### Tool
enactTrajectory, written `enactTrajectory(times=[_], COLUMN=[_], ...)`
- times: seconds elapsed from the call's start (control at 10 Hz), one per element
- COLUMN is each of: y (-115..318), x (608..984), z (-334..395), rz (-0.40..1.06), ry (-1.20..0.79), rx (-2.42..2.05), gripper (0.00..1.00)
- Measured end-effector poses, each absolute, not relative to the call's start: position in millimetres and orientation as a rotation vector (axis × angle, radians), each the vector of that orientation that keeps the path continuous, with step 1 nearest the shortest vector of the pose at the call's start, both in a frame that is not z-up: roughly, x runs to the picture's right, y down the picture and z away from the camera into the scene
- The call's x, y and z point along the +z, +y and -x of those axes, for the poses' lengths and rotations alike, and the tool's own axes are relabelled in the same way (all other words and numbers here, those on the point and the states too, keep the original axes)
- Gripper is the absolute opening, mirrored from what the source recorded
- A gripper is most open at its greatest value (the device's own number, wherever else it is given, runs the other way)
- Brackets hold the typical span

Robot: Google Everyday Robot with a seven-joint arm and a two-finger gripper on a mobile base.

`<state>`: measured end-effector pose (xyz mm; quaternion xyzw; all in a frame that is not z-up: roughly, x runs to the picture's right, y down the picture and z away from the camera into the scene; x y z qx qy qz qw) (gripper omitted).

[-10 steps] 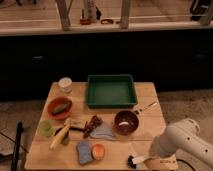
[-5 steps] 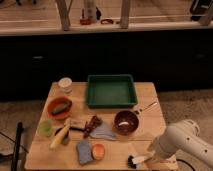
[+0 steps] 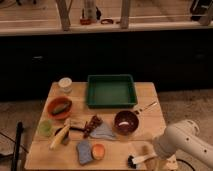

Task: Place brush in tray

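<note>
The brush [image 3: 136, 159] lies on the table near its front edge, with its black bristle head to the left and its white handle pointing right. My gripper [image 3: 150, 154] is low over the handle end, at the tip of the white arm that reaches in from the lower right. The dark green tray [image 3: 111, 78] stands empty at the back middle of the table, well beyond the brush.
A maroon bowl [image 3: 125, 121] sits between brush and tray, with a thin metal utensil [image 3: 145, 107] to its right. An orange bowl [image 3: 59, 106], a white cup [image 3: 65, 84], a green cup [image 3: 45, 128], a blue sponge [image 3: 84, 151] and a grey cloth [image 3: 102, 131] fill the left half.
The gripper has opened further over the brush handle. The brush still lies on the table in about the same place.
</note>
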<state>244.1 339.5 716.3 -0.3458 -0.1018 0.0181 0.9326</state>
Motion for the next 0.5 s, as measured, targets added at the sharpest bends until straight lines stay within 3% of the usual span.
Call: enactTrajectory(times=[0.3, 0.5], y=[342.3, 346.8], x=[726.9, 736.8], z=[-249.9, -256.3], rz=[0.709, 0.721], ry=[-0.207, -0.202], rx=[0.044, 0.053], gripper=[0.79, 0.65])
